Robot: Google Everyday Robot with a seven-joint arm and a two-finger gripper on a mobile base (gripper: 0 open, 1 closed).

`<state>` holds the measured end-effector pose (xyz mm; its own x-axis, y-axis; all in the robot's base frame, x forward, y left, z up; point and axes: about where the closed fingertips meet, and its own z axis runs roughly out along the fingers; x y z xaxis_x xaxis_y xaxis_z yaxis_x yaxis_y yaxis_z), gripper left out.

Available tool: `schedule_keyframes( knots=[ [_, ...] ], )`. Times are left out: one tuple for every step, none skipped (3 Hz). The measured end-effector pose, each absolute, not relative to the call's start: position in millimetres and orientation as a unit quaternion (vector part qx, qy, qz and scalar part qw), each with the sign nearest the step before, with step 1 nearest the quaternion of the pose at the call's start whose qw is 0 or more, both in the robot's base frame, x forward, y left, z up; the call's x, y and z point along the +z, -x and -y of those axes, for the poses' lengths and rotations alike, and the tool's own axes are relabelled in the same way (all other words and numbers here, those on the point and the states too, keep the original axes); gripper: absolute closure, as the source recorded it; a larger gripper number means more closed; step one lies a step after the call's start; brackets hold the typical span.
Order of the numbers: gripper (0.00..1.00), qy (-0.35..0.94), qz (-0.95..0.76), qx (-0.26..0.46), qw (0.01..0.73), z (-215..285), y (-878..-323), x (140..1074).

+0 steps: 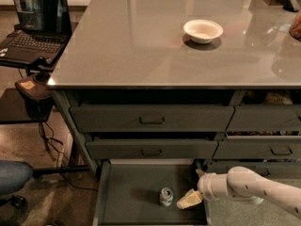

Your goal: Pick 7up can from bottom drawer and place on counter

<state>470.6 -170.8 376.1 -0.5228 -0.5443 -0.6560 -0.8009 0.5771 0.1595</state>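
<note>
A: Locate the 7up can (166, 197)

B: Stands upright on the bare floor of the pulled-out bottom drawer (127, 197), just left of the jaws and beside the lower fingertip. Not between the fingers. Cannot tell whether touching

A: Report the gripper (194, 187)

B: Sits low inside the drawer near its right end. Spread apart at the jaws, holding nothing

A: Assess handling

B: Judged light, thin-walled and easily dented. Smooth and probably slippery on the side wall. Likely to tip or roll if nudged near the shiny top. Best taken across the round body at mid-height, one finger on each side, with moderate squeeze only. Avoid the rim

A: Note the destination

B: Lies well above the jaws: the counter (254, 60), flat and glossy. Keep the set-down spot apart from the white bowl (202, 30)
</note>
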Motion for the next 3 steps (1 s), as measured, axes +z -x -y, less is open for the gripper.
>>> schedule_keyframes(
  knots=[
    [0.00,0.399,-0.842,0.228,0.281,170.8,-470.6,376.1],
    [0.00,0.389,-0.847,0.214,0.293,162.6,-473.3,357.2],
    [0.00,0.386,-0.847,0.216,0.295,112.2,-455.5,303.6]
  ],
)
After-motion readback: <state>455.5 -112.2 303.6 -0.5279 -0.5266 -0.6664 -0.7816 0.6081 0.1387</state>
